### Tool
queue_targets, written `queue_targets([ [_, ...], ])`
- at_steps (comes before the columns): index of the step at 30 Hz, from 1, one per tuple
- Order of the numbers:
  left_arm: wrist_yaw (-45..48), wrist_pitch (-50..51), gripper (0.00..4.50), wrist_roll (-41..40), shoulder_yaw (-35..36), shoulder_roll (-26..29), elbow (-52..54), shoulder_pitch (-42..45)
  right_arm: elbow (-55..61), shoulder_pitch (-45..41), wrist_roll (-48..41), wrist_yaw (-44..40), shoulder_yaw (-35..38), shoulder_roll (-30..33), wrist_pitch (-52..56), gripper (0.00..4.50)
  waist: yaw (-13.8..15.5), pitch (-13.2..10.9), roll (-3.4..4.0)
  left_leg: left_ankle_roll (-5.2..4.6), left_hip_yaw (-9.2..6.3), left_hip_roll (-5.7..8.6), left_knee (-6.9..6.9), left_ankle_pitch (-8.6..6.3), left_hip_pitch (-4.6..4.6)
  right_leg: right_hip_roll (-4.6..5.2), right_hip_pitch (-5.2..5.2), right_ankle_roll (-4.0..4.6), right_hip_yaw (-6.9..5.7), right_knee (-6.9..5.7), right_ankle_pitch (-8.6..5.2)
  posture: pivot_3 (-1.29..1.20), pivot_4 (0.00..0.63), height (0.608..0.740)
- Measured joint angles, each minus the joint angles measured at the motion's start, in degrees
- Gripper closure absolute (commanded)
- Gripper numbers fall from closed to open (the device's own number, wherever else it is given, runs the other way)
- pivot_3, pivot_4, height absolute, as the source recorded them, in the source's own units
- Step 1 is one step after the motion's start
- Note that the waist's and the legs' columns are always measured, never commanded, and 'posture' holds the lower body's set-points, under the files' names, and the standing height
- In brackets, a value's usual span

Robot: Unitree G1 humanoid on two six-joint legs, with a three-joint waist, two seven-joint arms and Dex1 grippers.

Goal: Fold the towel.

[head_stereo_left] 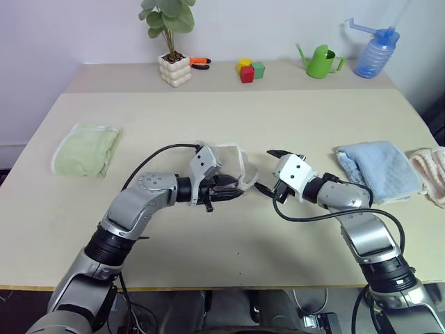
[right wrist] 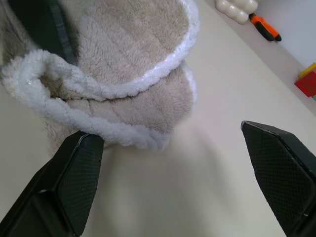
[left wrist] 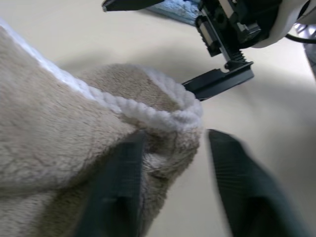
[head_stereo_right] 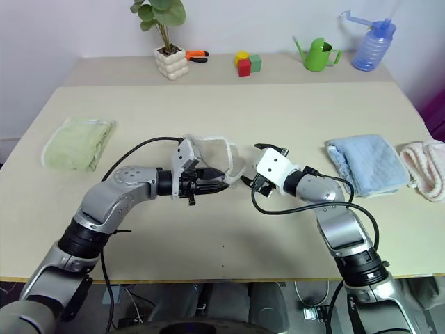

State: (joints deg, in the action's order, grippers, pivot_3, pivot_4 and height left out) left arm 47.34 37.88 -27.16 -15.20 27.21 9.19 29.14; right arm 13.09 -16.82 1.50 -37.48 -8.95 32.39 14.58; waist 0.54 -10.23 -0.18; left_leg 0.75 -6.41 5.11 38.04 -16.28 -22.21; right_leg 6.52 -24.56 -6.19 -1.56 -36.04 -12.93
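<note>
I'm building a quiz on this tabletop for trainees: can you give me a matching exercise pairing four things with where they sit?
Things:
1. beige towel
2. pale green towel
3. light blue towel
4. potted plant

Places:
A. on the raised back ledge, by the wall
B. on the robot's left side of the table
C. mid-table, between the two grippers
D. on the robot's right side of the table, beside a pink cloth

Pairs: 1-C, 2-B, 3-D, 4-A
</note>
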Motion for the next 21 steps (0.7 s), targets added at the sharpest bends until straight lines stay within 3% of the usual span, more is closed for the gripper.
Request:
queue_targets([
  [6, 0.7, 0.6, 2.3, -3.2, 5.8, 0.2, 3.4, 0.0, -0.6, 0.0, 0.0, -0.1, 0.6, 0.9, 0.0, 0.0, 0.1, 0.0, 0.0, 0.0, 0.0, 0.01, 0.02, 0.0, 0.0, 0.01, 0.01, 0.0, 0.0, 0.0, 0.0, 0.0, 0.15, 0.732],
  [7, 0.3, 0.6, 2.25, -3.3, 6.8, 0.2, 3.3, 0.1, -1.1, 0.0, 0.1, -0.2, 0.7, 1.6, 0.0, 0.26, 0.1, 0.0, 0.0, 0.0, 0.0, 0.01, 0.03, 0.0, 0.0, 0.01, 0.01, 0.0, 0.0, 0.0, 0.0, 0.0, 0.15, 0.732],
  [9, -0.7, 0.6, 2.78, -3.5, 9.4, 0.3, 2.8, 0.6, -1.9, 0.0, 0.0, -0.2, 2.0, 2.8, 0.1, 0.81, 0.1, 0.0, 0.0, 0.0, 0.0, 0.01, 0.03, 0.0, 0.0, 0.01, 0.01, 0.0, 0.0, 0.0, 0.0, 0.0, 0.15, 0.732],
  [13, -4.2, 0.4, 4.5, -3.3, 14.5, 0.4, 1.3, 0.9, -2.2, -0.6, -1.6, -0.1, 6.1, 2.9, 0.9, 2.78, 0.0, 0.0, 0.0, 0.02, 0.0, 0.0, 0.03, 0.01, 0.0, 0.0, 0.01, 0.0, 0.0, -0.01, 0.0, 0.0, 0.15, 0.732],
  [16, -6.6, 0.5, 4.5, -2.8, 16.8, 1.1, 0.4, 0.1, -1.7, -2.7, -4.5, 0.0, 8.8, 2.4, 3.0, 4.26, -0.1, 0.0, 0.0, 0.04, -0.01, -0.01, 0.02, 0.02, 0.0, -0.01, 0.0, 0.0, 0.0, -0.02, 0.0, 0.0, 0.15, 0.732],
  [21, -7.1, 0.4, 4.5, -2.5, 18.0, 2.1, 0.4, -3.0, 3.5, -5.1, -10.4, -0.7, 8.6, -1.3, 8.6, 4.38, 0.0, 0.0, 0.0, 0.04, -0.01, -0.01, 0.02, 0.02, 0.0, 0.0, 0.0, 0.0, 0.0, -0.02, 0.0, 0.0, 0.15, 0.732],
])
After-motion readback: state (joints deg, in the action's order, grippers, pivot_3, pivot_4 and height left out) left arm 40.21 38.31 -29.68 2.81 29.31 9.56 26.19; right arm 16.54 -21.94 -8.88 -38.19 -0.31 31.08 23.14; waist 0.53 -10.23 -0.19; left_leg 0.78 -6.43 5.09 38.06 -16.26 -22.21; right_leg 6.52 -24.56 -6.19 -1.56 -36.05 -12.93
